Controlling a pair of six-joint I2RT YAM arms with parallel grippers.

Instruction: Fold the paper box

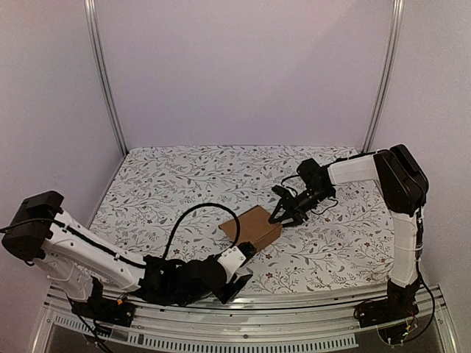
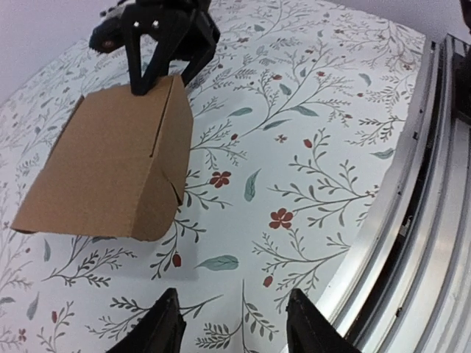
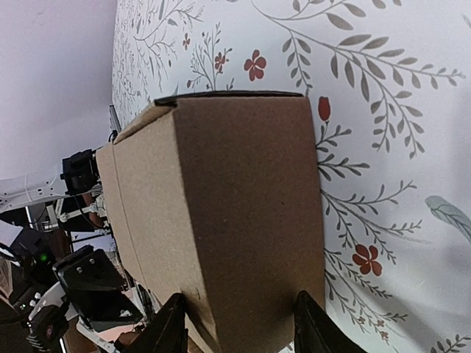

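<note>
Left gripper (image 2: 232, 312) jaws open, right gripper (image 3: 239, 322) jaws clamping the paper box (image 3: 221, 198): I'd crumple it by squeezing harder.

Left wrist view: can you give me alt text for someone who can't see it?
A partly folded brown paper box lies on the floral table, with the black right gripper closed on its far end. The left gripper stands open and empty in the foreground, apart from the box. A metal rail runs along the right.
</note>
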